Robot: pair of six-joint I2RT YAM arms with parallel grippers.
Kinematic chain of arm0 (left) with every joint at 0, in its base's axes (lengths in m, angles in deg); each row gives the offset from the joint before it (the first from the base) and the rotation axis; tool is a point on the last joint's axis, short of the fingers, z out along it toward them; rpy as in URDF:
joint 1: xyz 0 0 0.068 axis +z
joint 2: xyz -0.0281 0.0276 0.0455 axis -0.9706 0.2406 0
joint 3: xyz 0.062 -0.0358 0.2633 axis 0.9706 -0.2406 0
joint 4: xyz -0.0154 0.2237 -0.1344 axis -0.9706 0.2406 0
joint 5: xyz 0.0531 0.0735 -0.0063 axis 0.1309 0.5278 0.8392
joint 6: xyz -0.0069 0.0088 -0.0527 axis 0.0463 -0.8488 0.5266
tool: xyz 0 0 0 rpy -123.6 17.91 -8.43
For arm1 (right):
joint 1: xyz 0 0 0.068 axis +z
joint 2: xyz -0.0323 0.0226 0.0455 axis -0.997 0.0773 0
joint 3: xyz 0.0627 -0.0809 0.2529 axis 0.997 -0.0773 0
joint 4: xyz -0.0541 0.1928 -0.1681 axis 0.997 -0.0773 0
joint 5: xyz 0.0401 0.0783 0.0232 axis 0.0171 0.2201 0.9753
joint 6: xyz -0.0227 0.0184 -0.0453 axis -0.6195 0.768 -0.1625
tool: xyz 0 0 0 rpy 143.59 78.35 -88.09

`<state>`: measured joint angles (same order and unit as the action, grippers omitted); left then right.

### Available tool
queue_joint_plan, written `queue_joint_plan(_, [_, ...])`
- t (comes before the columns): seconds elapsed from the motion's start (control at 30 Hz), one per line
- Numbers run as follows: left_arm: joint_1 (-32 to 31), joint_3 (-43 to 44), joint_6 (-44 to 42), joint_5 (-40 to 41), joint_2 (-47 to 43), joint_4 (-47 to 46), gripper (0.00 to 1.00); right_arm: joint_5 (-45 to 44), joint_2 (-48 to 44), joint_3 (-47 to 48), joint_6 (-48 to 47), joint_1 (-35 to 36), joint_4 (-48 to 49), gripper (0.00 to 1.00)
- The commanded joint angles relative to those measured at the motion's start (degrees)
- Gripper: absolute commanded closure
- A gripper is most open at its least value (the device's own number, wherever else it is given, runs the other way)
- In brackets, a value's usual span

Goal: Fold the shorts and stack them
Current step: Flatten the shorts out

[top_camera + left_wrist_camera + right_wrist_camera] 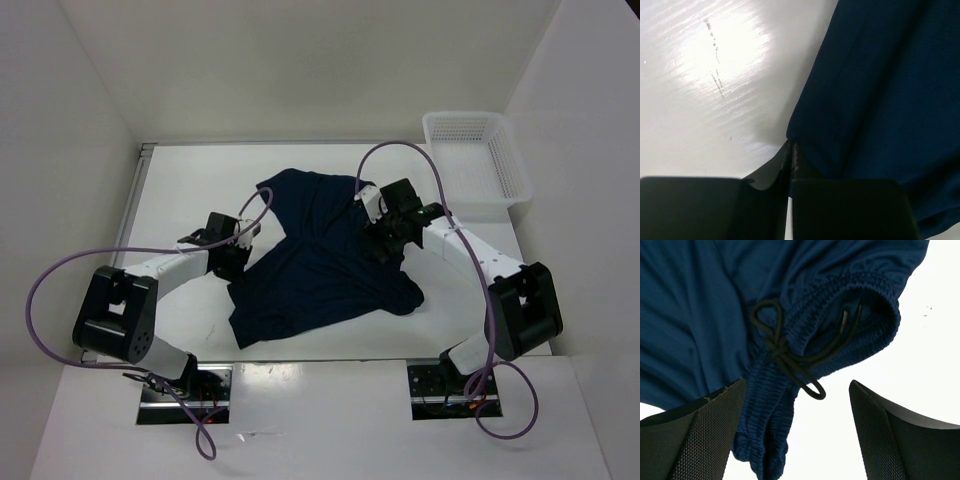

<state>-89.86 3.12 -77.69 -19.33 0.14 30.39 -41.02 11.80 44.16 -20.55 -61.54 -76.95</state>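
Item: shorts [320, 270], dark navy, lying spread and rumpled on the table [190, 190], well apart from the white mesh basket [475, 160], on its near-left side.
Left tool [791, 150]: fingers pressing together, apparently pinching the shorts' edge farthest from the basket.
Right tool [797, 385]: fingers standing wide apart over the waistband [860, 315] and drawstring [785, 357], on the side nearer the basket; gripping nothing.
Risk: the left pinch is looking thin and may be slipping off under a pull; the right tool, closing here, may be catching only the drawstring loop or bunching the elastic, giving a crooked fold.
Hidden: the arms are covering both grasp spots in the overhead view; how much cloth the left tool is holding is not showing.
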Motion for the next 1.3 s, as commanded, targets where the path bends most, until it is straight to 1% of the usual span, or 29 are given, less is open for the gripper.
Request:
queue_joint_plan(0.0, [-0.1,-3.5,-0.3,0.9,3.5,-1.4,1.00,-1.7,-0.4,-1.7,-1.8,0.6,3.2,0.12])
queue_joint_plan(0.07, [-0.1,-3.5,-0.3,2.4,3.5,-3.5,1.00,-2.2,-0.4,-2.4,-2.5,0.6,3.7,0.12])
queue_joint_plan(0.13, [-0.1,-2.3,-0.3,7.4,3.5,-8.4,1.00,-2.9,-0.4,-3.0,-3.2,0.6,3.7,0.12])
queue_joint_plan(0.17, [0.9,-1.3,-0.3,8.8,3.5,-10.0,1.00,-3.4,-0.4,-3.0,-3.8,0.6,4.3,0.12])
queue_joint_plan(0.2, [3.2,1.9,-0.3,10.3,3.5,-11.3,1.00,-3.4,-0.4,-3.7,-3.8,0.6,4.3,0.12])
queue_joint_plan(0.3, [6.2,7.1,-0.3,11.1,5.6,-13.8,1.00,-3.4,-0.4,-4.3,-3.8,0.6,4.9,0.12])
queue_joint_plan(0.33, [6.8,8.8,-0.3,13.0,5.6,-15.9,1.00,-3.4,-0.4,-4.3,-3.8,0.6,4.9,0.12])
queue_joint_plan(0.47, [8.3,10.3,-0.3,16.2,6.7,-21.3,1.00,-4.0,-1.4,-4.3,-3.8,0.6,4.9,0.12])
queue_joint_plan(0.5, [8.3,10.9,-0.3,16.9,6.7,-23.9,1.00,-4.0,-1.4,-4.3,-3.8,0.6,4.9,0.12])
queue_joint_plan(0.53, [8.9,10.9,-0.3,17.6,7.2,-24.8,0.98,-4.0,-1.4,-3.7,-3.8,0.6,4.9,0.12])
queue_joint_plan(0.57, [8.9,11.9,-0.3,18.2,7.2,-24.8,0.93,-4.5,-2.0,-3.7,-3.8,0.6,4.9,0.12])
queue_joint_plan(0.6, [9.4,12.9,-0.3,18.2,7.2,-24.2,0.83,-4.5,-2.0,-3.7,-3.8,0.6,4.9,0.12])
queue_joint_plan(0.63, [9.4,13.0,-0.3,17.3,7.2,-22.7,0.65,-4.5,-2.0,-3.7,-3.8,0.6,4.9,0.12])
queue_joint_plan(0.67, [9.4,13.6,-0.3,16.8,6.0,-18.9,0.33,-3.9,-2.5,-3.1,-3.8,0.6,4.3,0.12])
queue_joint_plan(0.7, [8.4,13.6,-0.3,16.8,5.3,-17.4,0.28,-3.3,-2.5,-3.1,-4.5,0.6,3.3,0.12])
queue_joint_plan(0.73, [7.8,13.6,-0.3,16.3,4.3,-15.6,0.25,-2.6,-2.5,-2.5,-4.5,0.6,2.7,0.12])
queue_joint_plan(0.77, [6.7,13.6,-0.3,15.4,1.4,-10.5,0.24,-1.0,-3.0,-1.7,-5.2,0.6,1.9,0.12])
queue_joint_plan(0.8, [6.7,13.6,-0.3,14.0,-0.4,-7.1,0.24,-0.3,-3.0,-1.7,-6.1,0.6,0.2,0.12])
queue_joint_plan(0.83, [6.0,13.6,-0.3,10.4,-2.3,-3.5,0.24,0.4,-3.6,-0.9,-6.1,0.6,-0.5,0.12])
queue_joint_plan(0.87, [5.3,12.9,-0.3,8.7,-6.9,3.0,0.24,1.6,-3.6,-0.3,-6.7,0.6,-1.1,0.12])
queue_joint_plan(0.93, [4.4,10.8,-0.3,4.8,-11.9,10.0,0.25,3.2,-3.6,0.3,-7.9,0.6,-3.1,0.16])
queue_joint_plan(0.97, [3.0,7.1,-0.3,3.5,-17.1,14.5,0.25,5.2,-3.6,0.3,-8.6,1.4,-4.1,0.21])
queue_joint_plan(1.03, [1.3,3.1,-0.3,3.5,-22.8,18.7,0.29,7.2,-3.6,0.3,-10.0,2.8,-6.8,0.27])
queue_joint_plan(1.07, [-0.2,1.6,-0.3,3.5,-23.8,20.1,0.31,8.2,-3.6,0.3,-10.0,4.5,-7.6,0.30])
queue_joint_plan(1.13, [-1.5,-1.6,-0.3,3.5,-24.4,23.1,0.32,9.9,-2.6,0.3,-8.6,5.3,-7.6,0.31])
queue_joint_plan(1.17, [-2.6,-2.3,-0.3,3.5,-24.4,23.2,0.32,9.9,-2.0,-0.4,-7.3,5.3,-6.4,0.31])
queue_joint_plan(1.2, [-2.7,-3.8,-0.3,4.5,-24.4,23.2,0.32,7.8,-0.8,-0.4,-4.1,5.3,-4.7,0.31])
queue_joint_plan(1.23, [-3.2,-4.6,-0.3,5.5,-23.9,22.0,0.32,5.9,-0.2,-0.4,-2.0,5.3,0.4,0.31])
queue_joint_plan(1.27, [-3.2,-5.3,-0.3,7.4,-23.9,21.3,0.32,4.2,0.5,1.5,0.0,2.4,2.9,0.34])
